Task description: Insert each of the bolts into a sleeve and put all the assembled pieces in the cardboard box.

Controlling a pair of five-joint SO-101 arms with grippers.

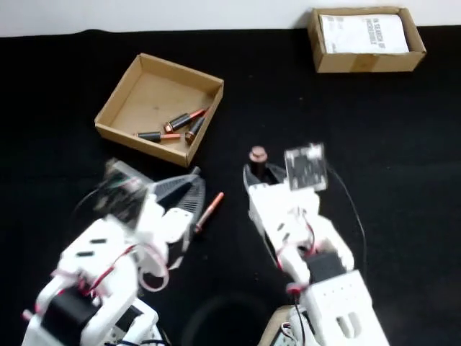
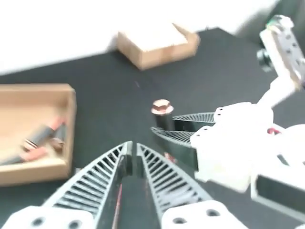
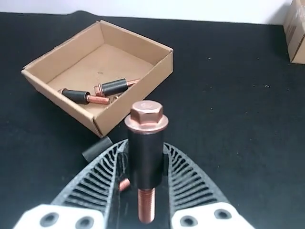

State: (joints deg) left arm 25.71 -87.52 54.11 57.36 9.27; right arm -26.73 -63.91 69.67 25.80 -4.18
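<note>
Three assembled pieces (image 1: 173,128): you have them lying on the floor of the cardboard box (image 1: 155,90), bunched toward its near corner, each a copper bolt through a dark sleeve.
Cardboard box: open-topped, at the far left of the black table (image 1: 403,180), set at an angle to the arms.
Right gripper (image 3: 144,145): your right arm's fingers are clamped on a fourth assembled piece (image 3: 145,143). It is held upright, with the hexagonal head on top and the threaded end poking out below the sleeve. It sits above the table near the middle, to the right of the box and apart from it.
Left gripper (image 2: 132,149): fingertips drawn almost together with nothing gripped. It hangs just in front of the box's near corner.
Loose bolt (image 1: 209,209): lying on the table just beside your left gripper, between the two arms, with no sleeve on it.
Loose sleeve (image 3: 95,150): a bare dark sleeve lying on its side on the table near the box's corner.
Second box (image 1: 364,63): far right corner, a printed sheet (image 1: 364,32) inside, well apart from everything else.
</note>
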